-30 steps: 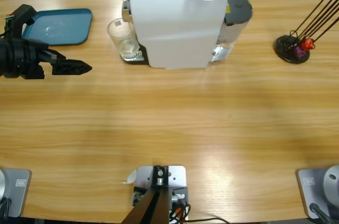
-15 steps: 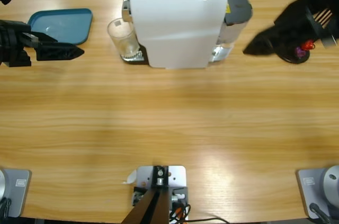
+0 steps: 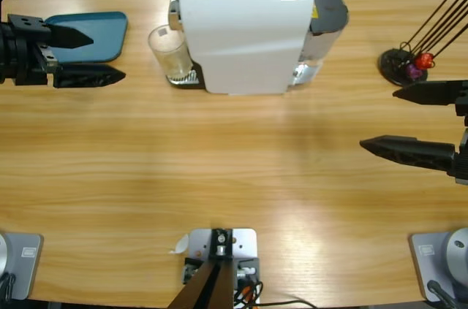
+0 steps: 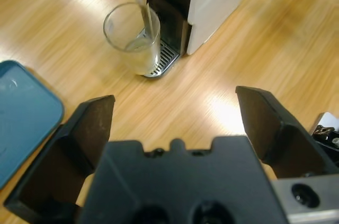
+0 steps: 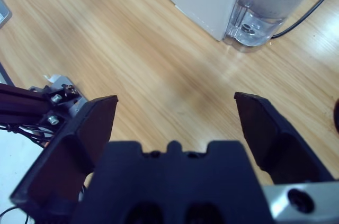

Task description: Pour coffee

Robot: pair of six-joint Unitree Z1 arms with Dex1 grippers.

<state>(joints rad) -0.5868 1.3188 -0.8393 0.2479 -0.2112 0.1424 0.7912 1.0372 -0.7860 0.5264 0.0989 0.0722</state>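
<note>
Left gripper (image 3: 99, 55): fingers spread wide apart, holding nothing, entering over the tabletop's (image 3: 219, 170) left edge near the far left corner; one finger (image 3: 73, 36) over the blue tray, the other over bare wood just beside it. Aimed at the glass in the left wrist view (image 4: 172, 113).

Right gripper (image 3: 384, 119): fingers spread wide apart, holding nothing, entering over the right edge, pointing toward the middle. Open wood between the fingers in the right wrist view (image 5: 175, 115).

Blue tray (image 3: 102, 44): flat, at the far left corner.

Glass (image 3: 170, 53): clear, upright on the machine's drip grille, just beside the white body on its left; also seen in the left wrist view (image 4: 132, 36).

Coffee: cannot tell from the views; only a pale, near-clear bit of liquid (image 4: 142, 54) low in the glass.

White machine (image 3: 241, 31): at the far edge, about the middle, with a clear water tank (image 5: 265, 7) on its right end.

Capsule stand (image 3: 404, 68): black, near the far right corner, thin rods slanting up, a purple capsule (image 3: 414, 71) and a red capsule (image 3: 425, 60) on it.
</note>
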